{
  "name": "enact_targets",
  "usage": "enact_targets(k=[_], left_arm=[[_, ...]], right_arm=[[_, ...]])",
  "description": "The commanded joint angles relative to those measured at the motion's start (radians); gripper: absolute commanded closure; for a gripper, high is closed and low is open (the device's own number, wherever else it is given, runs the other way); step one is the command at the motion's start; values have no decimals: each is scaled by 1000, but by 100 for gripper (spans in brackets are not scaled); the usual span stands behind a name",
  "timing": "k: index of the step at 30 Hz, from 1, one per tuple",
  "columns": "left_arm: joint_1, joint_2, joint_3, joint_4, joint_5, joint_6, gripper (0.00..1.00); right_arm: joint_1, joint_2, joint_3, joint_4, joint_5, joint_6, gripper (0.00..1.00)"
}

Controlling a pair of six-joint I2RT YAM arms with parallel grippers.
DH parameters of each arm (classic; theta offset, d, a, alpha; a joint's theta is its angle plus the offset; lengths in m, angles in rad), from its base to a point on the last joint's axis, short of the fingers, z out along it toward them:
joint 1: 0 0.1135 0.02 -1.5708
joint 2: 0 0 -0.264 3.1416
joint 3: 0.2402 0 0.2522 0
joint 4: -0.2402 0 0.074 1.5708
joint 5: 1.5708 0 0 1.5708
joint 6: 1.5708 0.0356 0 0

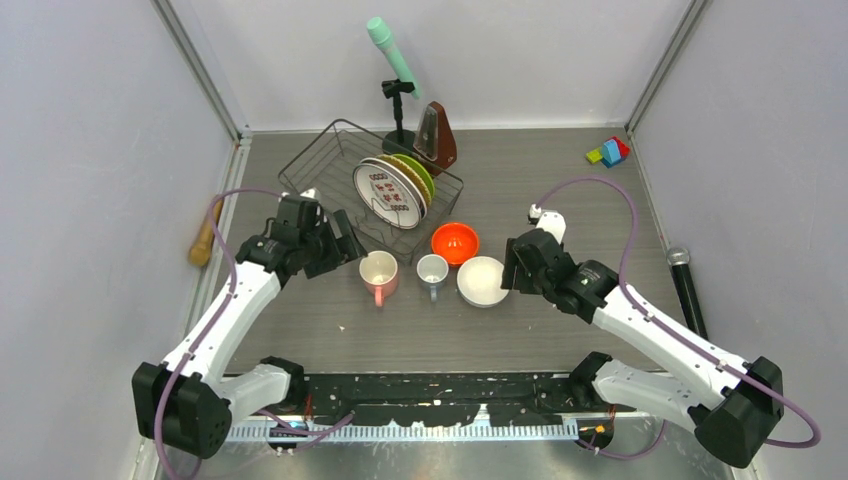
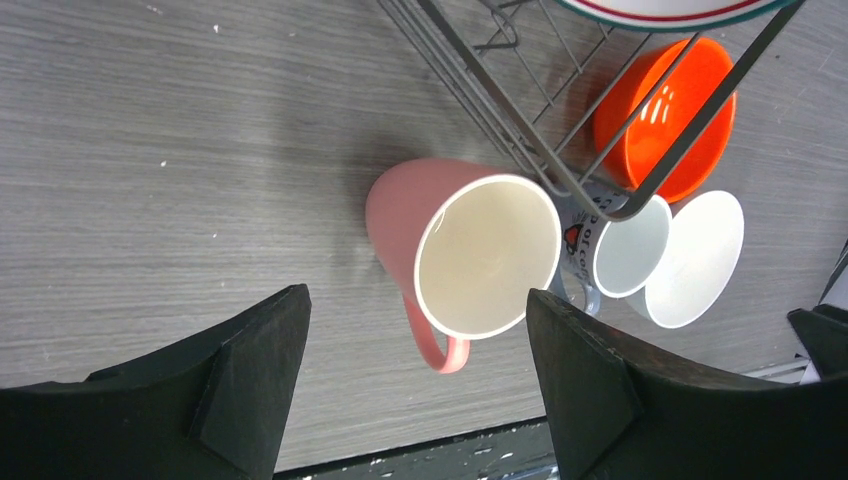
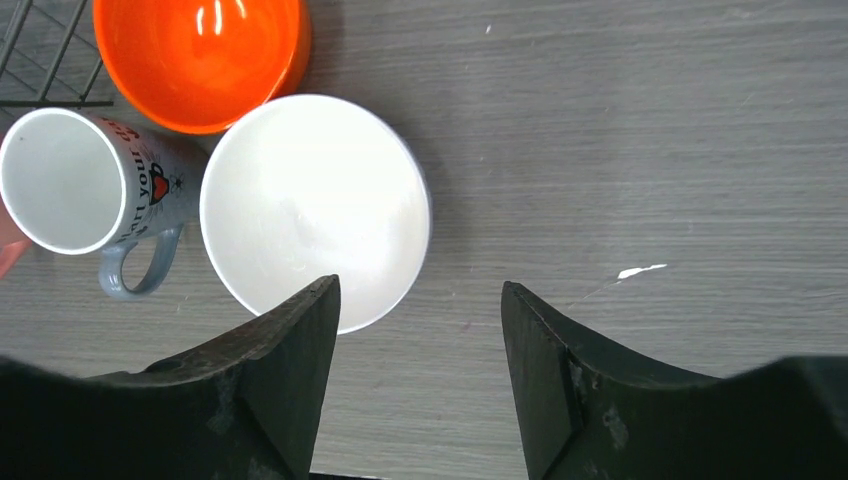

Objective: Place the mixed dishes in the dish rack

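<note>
While the left gripper [image 2: 414, 302] gapes over the pink mug [image 2: 480, 255], the right gripper [image 3: 418, 288] (jaws likewise spread) hovers just beside the white bowl [image 3: 315, 205].

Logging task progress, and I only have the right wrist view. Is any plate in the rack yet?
Observer: Yes. The white teal-rimmed plate stands on edge in the dish rack, with the lime-green plate behind it.
Operator: Where is the pink mug?
Observer: The pink mug stands upright on the table, just outside the rack.
Operator: And the left gripper?
Observer: The left gripper is open and empty, aimed at that mug.
</note>
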Motion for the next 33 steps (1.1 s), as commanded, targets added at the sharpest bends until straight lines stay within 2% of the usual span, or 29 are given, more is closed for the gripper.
enact_targets(k=[1, 16, 20, 28, 30, 32, 33], left_arm=[[6, 13, 60, 89, 18, -9, 18], [6, 15, 101, 87, 121, 98, 16], [6, 6, 100, 92, 175, 121, 13], [6, 2, 103, 87, 210, 125, 12], [6, 1, 103, 90, 226, 127, 12], [6, 3, 107, 92, 248, 131, 12], [6, 3, 108, 98, 267, 131, 12]], right_arm=[[-30, 8, -24, 56, -94, 63, 35], [-102, 134, -139, 236, -146, 148, 42], [-133, 162, -152, 272, -172, 155, 48], [-159, 170, -178, 305, -205, 182, 70], [-161, 167, -177, 305, -211, 186, 77], [-168, 153, -174, 295, -212, 190, 95], [-171, 145, -167, 287, -210, 189, 97]])
